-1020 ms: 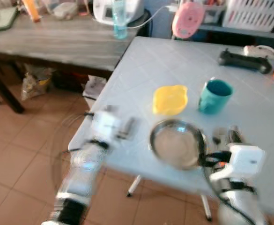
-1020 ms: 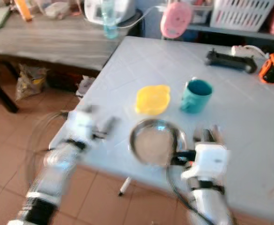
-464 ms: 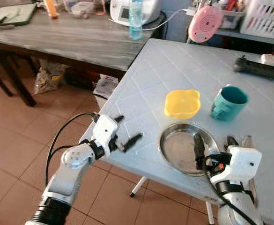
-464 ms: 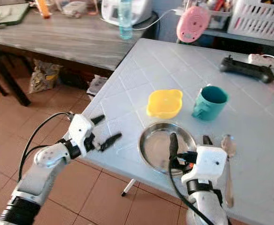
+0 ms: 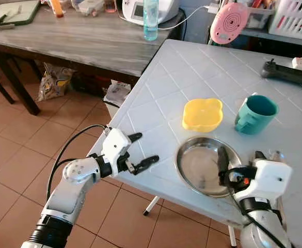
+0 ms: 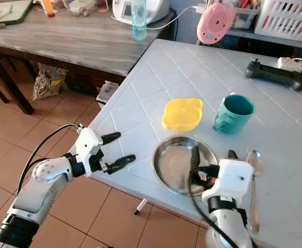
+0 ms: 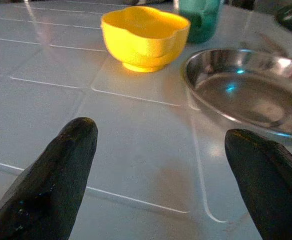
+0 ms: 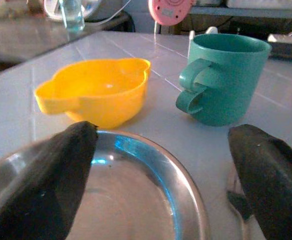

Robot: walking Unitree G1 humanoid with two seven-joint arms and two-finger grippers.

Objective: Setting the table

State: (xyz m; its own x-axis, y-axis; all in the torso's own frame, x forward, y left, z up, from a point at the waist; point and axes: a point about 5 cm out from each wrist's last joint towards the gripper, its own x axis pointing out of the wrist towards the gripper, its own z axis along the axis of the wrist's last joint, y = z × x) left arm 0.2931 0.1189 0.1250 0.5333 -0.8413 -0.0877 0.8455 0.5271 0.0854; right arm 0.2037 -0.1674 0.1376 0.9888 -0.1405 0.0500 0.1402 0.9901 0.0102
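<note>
Head camera has steadied since a second ago; blur gone, scene readable. My right gripper (image 5: 237,164) sits nearest, over the near rim of the steel plate (image 5: 205,165), fingers spread wide, holding nothing; one finger lies over the plate, the other beside its right edge. It has barely shifted in the last half second. A spoon (image 6: 253,175) lies just right of the plate on the worktop (image 5: 161,93).

Left gripper (image 5: 140,152) hangs at the worktop's near-left edge, fingers wide apart, empty.

Beyond the plate: yellow bowl (image 5: 202,114), then teal mug (image 5: 255,113) beside it, apart from each other. I judge the setting largely laid; the spoon may want straightening.

Far off: black controller (image 5: 287,75), pink round gadget (image 5: 229,21), wooden side table with bottle (image 5: 150,19). Nothing blocks either arm.
</note>
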